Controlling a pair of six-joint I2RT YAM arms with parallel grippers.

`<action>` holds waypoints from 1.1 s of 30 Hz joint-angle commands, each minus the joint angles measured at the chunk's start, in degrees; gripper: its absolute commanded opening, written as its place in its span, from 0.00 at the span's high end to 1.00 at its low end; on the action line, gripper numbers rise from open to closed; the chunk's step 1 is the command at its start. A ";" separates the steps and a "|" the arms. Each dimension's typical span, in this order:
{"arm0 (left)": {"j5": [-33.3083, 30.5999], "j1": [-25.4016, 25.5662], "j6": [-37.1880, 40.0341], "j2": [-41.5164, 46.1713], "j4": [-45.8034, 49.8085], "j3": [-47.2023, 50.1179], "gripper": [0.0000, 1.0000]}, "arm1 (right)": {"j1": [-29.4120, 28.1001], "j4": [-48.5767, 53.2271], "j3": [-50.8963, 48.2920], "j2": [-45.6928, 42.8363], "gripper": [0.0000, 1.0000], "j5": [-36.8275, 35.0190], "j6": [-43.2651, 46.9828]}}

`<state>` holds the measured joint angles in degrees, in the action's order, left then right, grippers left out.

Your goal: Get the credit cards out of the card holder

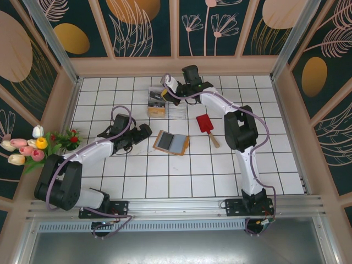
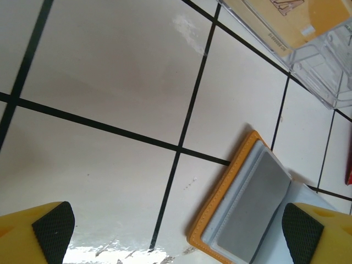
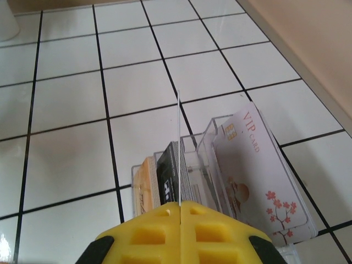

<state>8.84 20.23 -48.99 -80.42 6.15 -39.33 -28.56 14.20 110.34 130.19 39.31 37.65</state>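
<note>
Top camera looks down from behind; left wrist closely shares the card holder [image 1: 171, 142].

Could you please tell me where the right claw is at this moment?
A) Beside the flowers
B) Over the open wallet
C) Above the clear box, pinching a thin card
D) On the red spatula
C: the right claw is shut on a thin card seen edge-on, directly above the clear box, while the wallet lies open on the tiles well away from it.
</note>
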 commanded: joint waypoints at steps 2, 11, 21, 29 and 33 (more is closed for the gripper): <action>2.44 -0.41 -0.74 -1.28 -1.67 0.05 0.02 | 0.45 2.63 2.22 1.29 1.00 0.77 4.53; 3.95 -0.38 -1.40 -2.04 -2.55 0.05 0.01 | 0.77 2.52 3.39 3.16 1.00 -0.11 5.67; 5.31 -0.42 -1.34 -3.07 -2.90 0.09 0.02 | 0.83 3.74 4.62 4.77 1.00 0.99 7.24; 5.00 -0.43 -1.28 -3.38 -2.33 -0.13 0.02 | 0.27 7.52 4.91 5.71 1.00 -3.07 16.53; 6.92 -0.39 -1.28 -3.87 -2.53 -0.14 0.02 | -0.36 6.52 4.88 6.17 1.00 -6.78 18.86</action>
<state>13.85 20.23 -49.76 -83.59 4.05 -39.33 -28.62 19.77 113.67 134.28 36.67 51.44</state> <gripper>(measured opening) 0.985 0.056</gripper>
